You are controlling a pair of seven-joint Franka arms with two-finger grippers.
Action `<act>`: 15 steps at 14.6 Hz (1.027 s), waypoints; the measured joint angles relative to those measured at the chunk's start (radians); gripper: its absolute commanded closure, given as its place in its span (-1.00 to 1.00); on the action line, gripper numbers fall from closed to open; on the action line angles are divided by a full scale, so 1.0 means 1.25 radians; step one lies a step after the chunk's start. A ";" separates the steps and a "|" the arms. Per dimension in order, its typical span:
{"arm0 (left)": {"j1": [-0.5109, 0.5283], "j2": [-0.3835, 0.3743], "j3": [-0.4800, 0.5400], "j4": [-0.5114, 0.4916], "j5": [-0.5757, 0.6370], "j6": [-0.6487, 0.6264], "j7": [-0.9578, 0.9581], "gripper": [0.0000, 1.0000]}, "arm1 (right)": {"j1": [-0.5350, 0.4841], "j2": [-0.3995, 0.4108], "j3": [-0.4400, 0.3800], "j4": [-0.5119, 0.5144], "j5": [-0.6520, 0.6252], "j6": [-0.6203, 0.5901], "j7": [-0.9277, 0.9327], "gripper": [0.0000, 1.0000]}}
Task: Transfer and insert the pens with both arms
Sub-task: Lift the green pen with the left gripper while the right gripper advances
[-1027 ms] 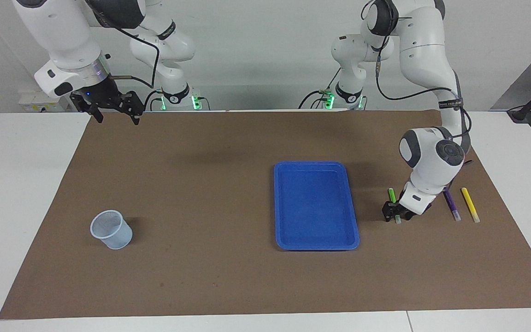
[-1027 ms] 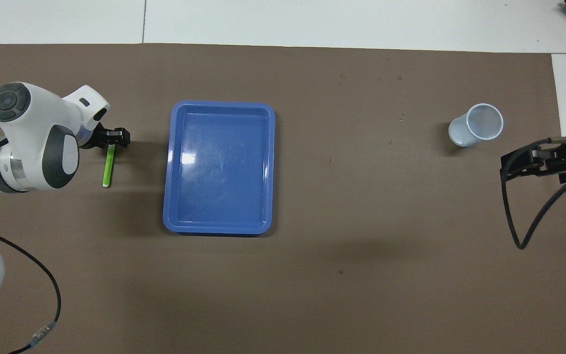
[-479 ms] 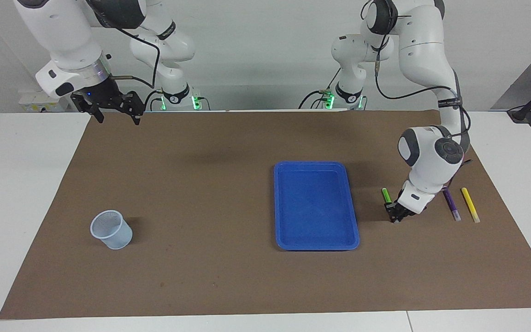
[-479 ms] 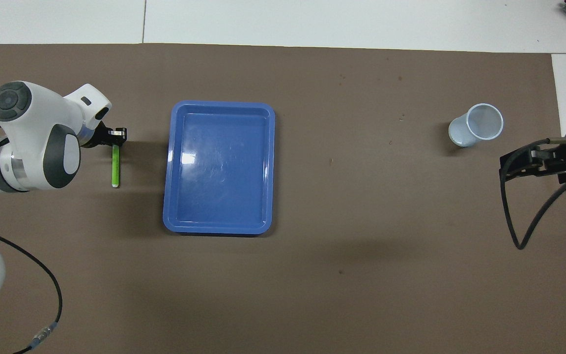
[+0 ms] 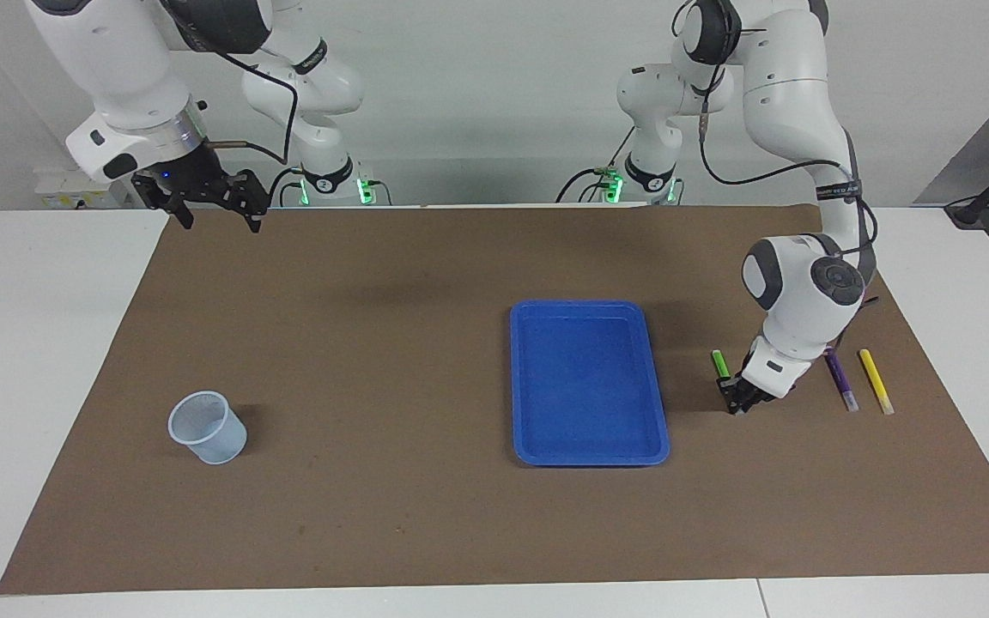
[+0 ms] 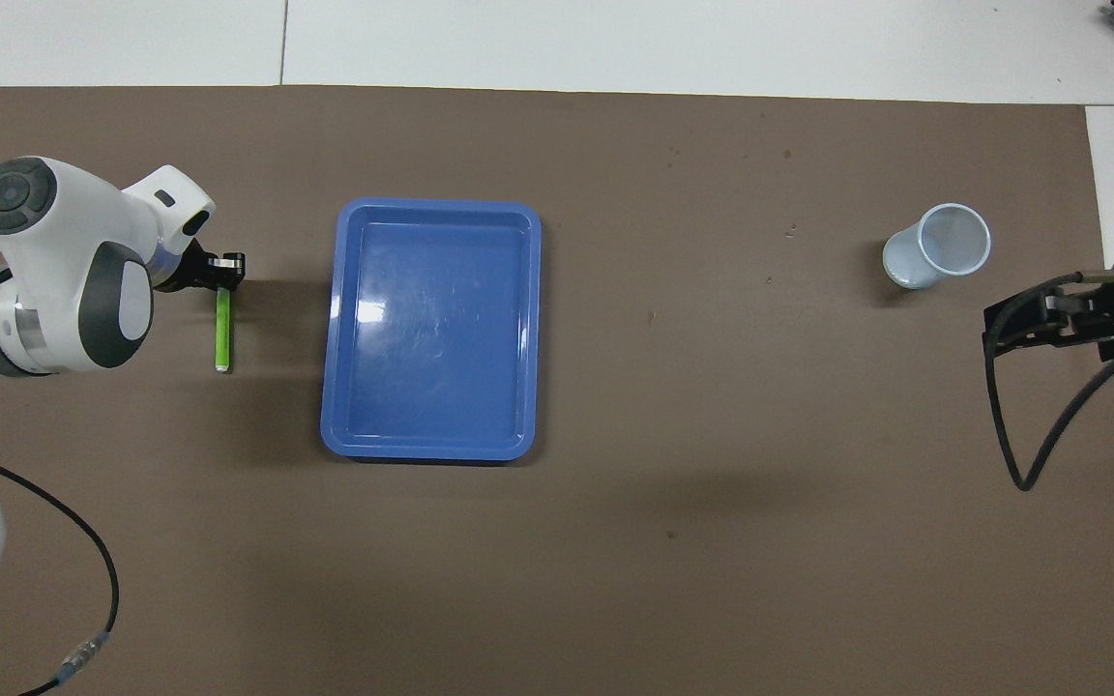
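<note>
The green pen (image 5: 720, 363) (image 6: 222, 333) lies low on the brown mat beside the blue tray, toward the left arm's end of the table. My left gripper (image 5: 735, 400) (image 6: 226, 272) is down at the mat and shut on the pen's pale end, which is the end farther from the robots. The purple pen (image 5: 838, 382) and the yellow pen (image 5: 875, 380) lie side by side on the mat just past the left arm; in the overhead view that arm hides them. My right gripper (image 5: 215, 215) (image 6: 997, 329) waits open and empty, raised over the mat's edge.
A blue tray (image 5: 589, 305) (image 6: 436, 205) sits mid-mat. A pale translucent cup (image 5: 207, 427) (image 6: 936, 246) stands upright toward the right arm's end. Smaller white arms with green-lit bases stand at the robots' edge of the table.
My left gripper has closed on the green pen's pale end. The pen swung straight and shifted slightly toward the tray. The right arm has hardly moved.
</note>
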 measured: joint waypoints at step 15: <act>0.004 -0.131 0.007 0.098 -0.001 -0.289 -0.162 1.00 | 0.005 -0.002 0.002 0.000 0.001 0.021 0.121 -0.97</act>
